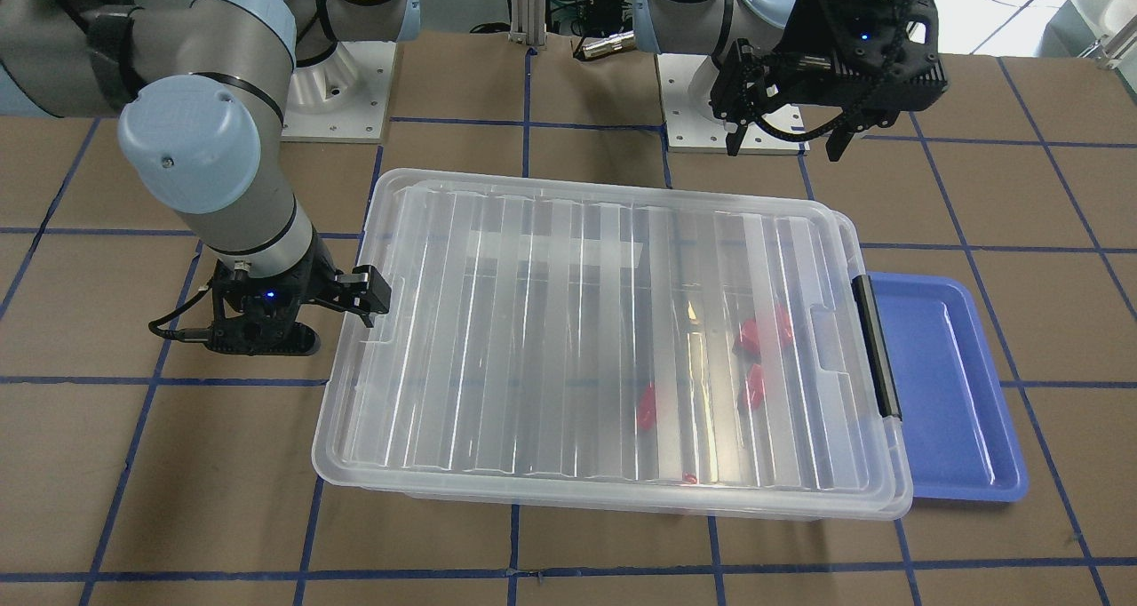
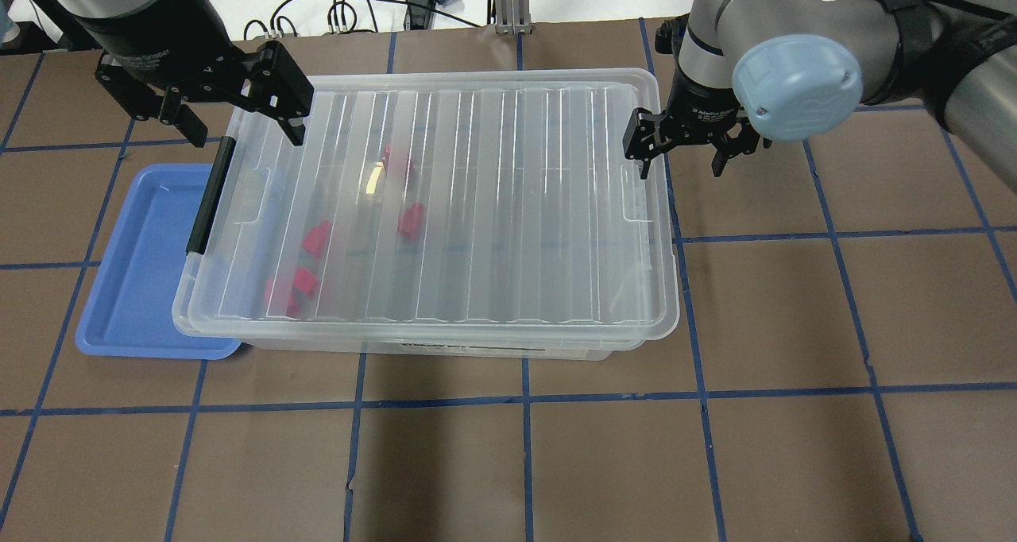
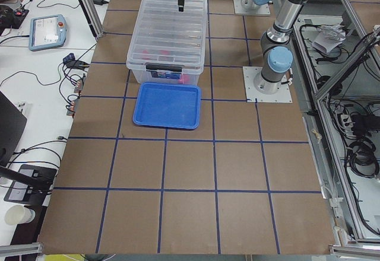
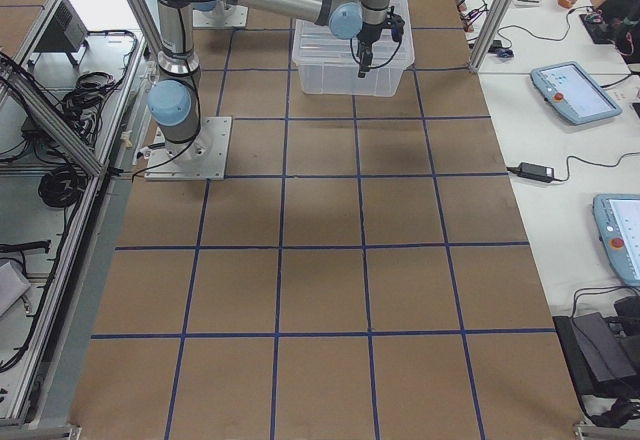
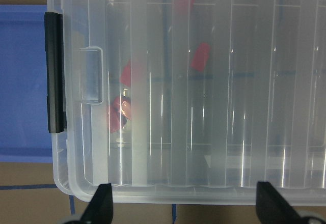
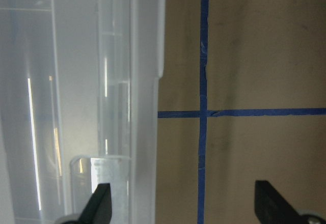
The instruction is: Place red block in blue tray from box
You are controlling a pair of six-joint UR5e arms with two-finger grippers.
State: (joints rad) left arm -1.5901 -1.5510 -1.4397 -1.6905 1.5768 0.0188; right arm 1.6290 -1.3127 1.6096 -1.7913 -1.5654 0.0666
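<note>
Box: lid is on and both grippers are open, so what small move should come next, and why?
Probably lower the left gripper toward the black latch. The ribbed lid covers the box, the red blocks lie under it, and that gripper hovers open above the latch end.

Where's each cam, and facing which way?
Front-facing: across the table, facing back; left hand on view's right.
Overhead: behind the arms, facing forward; right hand on view's right.
Exterior left: table's left end; blue tray nearest.
Exterior right: opposite end; right arm nearest.
Left wrist: down onto the box, latch end; fingertips at bottom.
Right wrist: box's other end; fingertips straddle its edge.
Shared: front-facing and overhead both show red blocks.
</note>
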